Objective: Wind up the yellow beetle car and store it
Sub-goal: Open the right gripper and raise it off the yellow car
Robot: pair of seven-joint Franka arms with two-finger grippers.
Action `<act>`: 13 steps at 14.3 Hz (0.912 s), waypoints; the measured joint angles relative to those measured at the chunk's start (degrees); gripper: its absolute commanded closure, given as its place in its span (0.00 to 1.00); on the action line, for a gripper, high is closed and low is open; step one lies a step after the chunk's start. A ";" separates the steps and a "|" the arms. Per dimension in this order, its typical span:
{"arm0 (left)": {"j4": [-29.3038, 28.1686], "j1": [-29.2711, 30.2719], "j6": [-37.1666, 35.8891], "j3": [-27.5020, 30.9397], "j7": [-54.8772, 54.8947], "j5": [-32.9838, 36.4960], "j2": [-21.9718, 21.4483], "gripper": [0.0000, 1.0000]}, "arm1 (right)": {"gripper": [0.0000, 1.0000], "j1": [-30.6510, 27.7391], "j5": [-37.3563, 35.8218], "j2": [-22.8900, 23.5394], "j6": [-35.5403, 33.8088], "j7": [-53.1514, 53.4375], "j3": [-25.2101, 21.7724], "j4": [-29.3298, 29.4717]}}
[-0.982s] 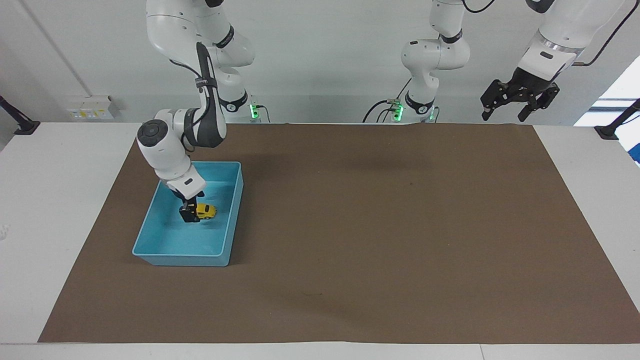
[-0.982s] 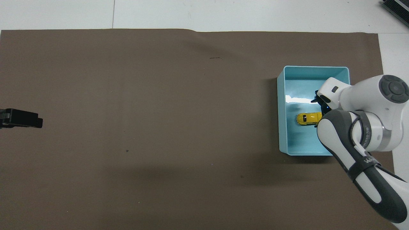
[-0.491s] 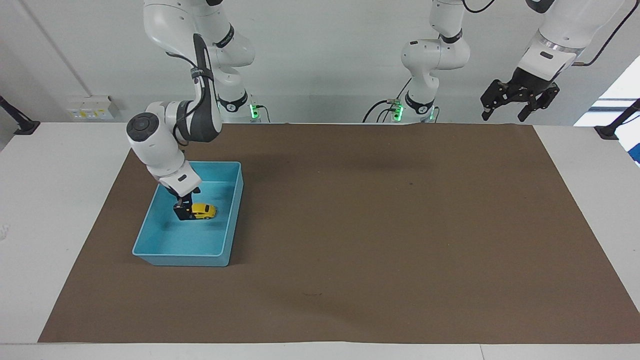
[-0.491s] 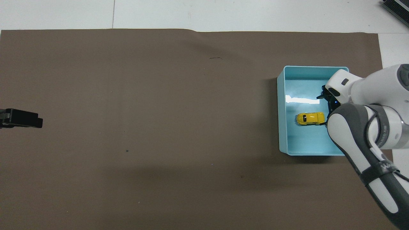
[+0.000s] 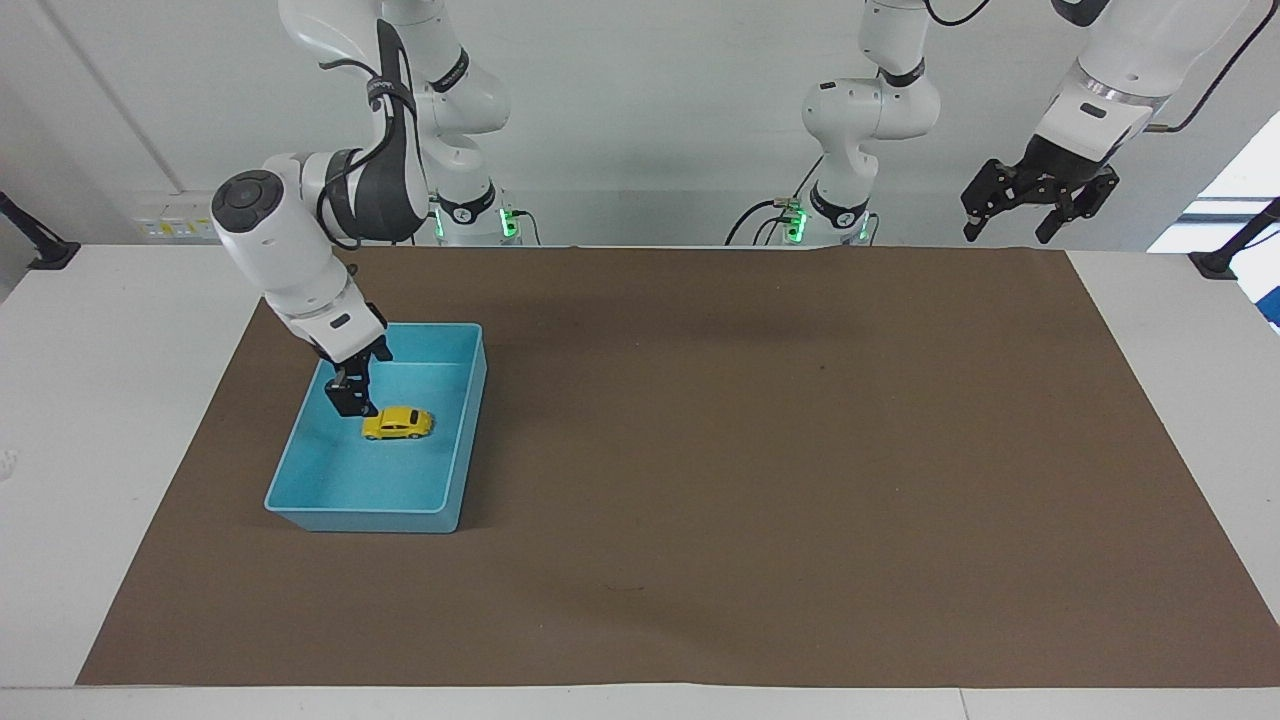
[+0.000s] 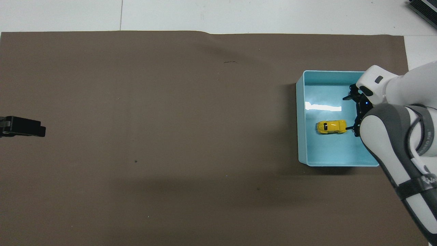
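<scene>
From my station I record the right pincer [image 5: 352, 398] over the light-blue bin [image 5: 300, 505], at the bin's side toward the right arm's end of the desk [image 5: 60, 420], jaws spread and carrying nothing. Just beside it, toward the middle of the desk, the yellow beetle car [image 5: 398, 423] sits on its wheels on the bin floor, clear of the fingers; in the overhead view the car [image 6: 331, 126] lies with its long axis running across the desk, one end pointing at the right pincer [image 6: 357, 112] and close to its lower finger. I judge the car to be stored, so the move ahead is for this arm to lift clear without clipping the bin wall or nudging the toy. Whether the spring was wound I cannot tell from here. The bin rests on the brown mat [image 5: 760, 450]. At the robots' edge of the mat, toward its own end, the left pincer [image 5: 1035, 205] waits high with fingers spread and empty, well apart from the bin; the right arm is much the nearer to the car.
</scene>
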 measured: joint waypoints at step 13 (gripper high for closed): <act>0.00 0.00 0.00 0.00 0.00 0.00 0.00 0.00 | 0.00 1.02 0.08 -5.09 -8.88 10.67 1.78 5.89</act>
